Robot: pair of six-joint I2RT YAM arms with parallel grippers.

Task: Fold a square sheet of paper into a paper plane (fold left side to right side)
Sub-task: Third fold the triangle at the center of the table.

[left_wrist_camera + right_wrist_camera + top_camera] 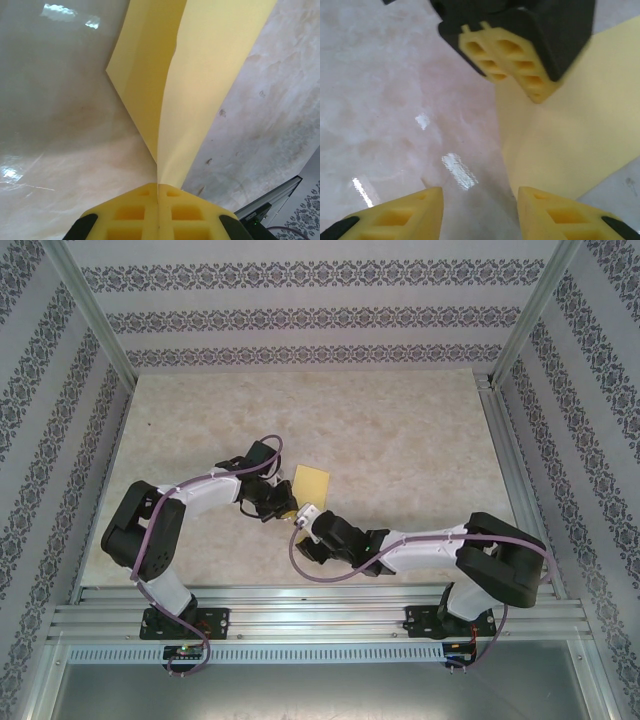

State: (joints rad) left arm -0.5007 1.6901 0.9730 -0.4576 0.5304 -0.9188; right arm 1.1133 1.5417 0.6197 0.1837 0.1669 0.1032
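Square sheet of paper (210, 60) pinched by pressed-together left gripper (158, 192), right gripper (480, 212) spread just beside, bare table (400, 430) noted open toward far and side walls (300, 320)

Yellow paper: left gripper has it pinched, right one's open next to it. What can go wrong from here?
1. The left gripper is shut on just one small spot of the paper. The two layers splay apart beyond the pinch, so the fold could land crooked or the paper could slip out.
2. The open right gripper sits close to the left one; if it moves in, they might collide.
3. The table looks glossy, so the paper may slide instead of creasing.
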